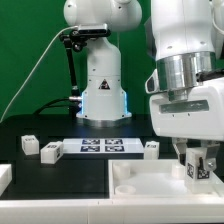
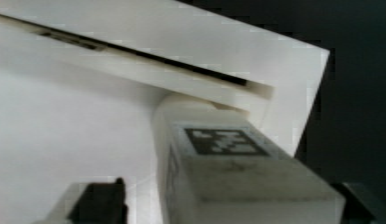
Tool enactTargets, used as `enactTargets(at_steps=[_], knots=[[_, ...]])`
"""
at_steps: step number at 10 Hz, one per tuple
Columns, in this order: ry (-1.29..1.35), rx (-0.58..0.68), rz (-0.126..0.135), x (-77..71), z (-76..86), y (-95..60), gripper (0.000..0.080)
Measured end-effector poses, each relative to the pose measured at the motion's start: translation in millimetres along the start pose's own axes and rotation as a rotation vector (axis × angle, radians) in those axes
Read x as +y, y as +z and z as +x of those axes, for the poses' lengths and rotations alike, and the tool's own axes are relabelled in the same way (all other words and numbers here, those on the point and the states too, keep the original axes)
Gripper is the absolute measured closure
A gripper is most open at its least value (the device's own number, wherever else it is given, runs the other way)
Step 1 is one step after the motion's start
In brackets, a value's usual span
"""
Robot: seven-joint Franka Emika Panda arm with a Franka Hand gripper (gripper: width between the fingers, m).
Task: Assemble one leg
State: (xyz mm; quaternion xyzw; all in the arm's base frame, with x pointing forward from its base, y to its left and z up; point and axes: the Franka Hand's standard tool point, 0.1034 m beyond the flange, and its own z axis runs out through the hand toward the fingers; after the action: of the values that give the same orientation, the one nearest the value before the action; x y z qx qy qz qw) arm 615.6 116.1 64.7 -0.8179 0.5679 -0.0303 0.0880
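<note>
My gripper [image 1: 200, 172] hangs at the exterior view's right, over the large white panel [image 1: 140, 185]. It is opening around a leg [image 1: 200, 166], a small white block with a black-and-white tag. In the wrist view the leg [image 2: 234, 150] runs out from between my gripper's [image 2: 234, 208] dark fingers [image 2: 101, 200], tag facing the camera. Its far end sits at a raised rim near the panel's [image 2: 83, 110] corner. I cannot tell whether it touches the panel.
The marker board [image 1: 100, 147] lies on the black table behind the panel. Loose legs lie beside it at the exterior view's left [image 1: 28, 145] [image 1: 50, 151] and right [image 1: 152, 148]. The arm's base [image 1: 103, 80] stands behind them.
</note>
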Motion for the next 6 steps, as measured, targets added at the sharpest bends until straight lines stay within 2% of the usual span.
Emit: enactTargets(at_steps=[1,3,6], knots=[[-0.136,-0.011,-0.021,-3.5,-0.3,-1.2,0.0168],[-0.339,-0.036,-0.067,-3.5,-1.5,0.7,0.0153],[-0.709,-0.051,-0.107,-4.5,6.1,-0.2,0.0151]])
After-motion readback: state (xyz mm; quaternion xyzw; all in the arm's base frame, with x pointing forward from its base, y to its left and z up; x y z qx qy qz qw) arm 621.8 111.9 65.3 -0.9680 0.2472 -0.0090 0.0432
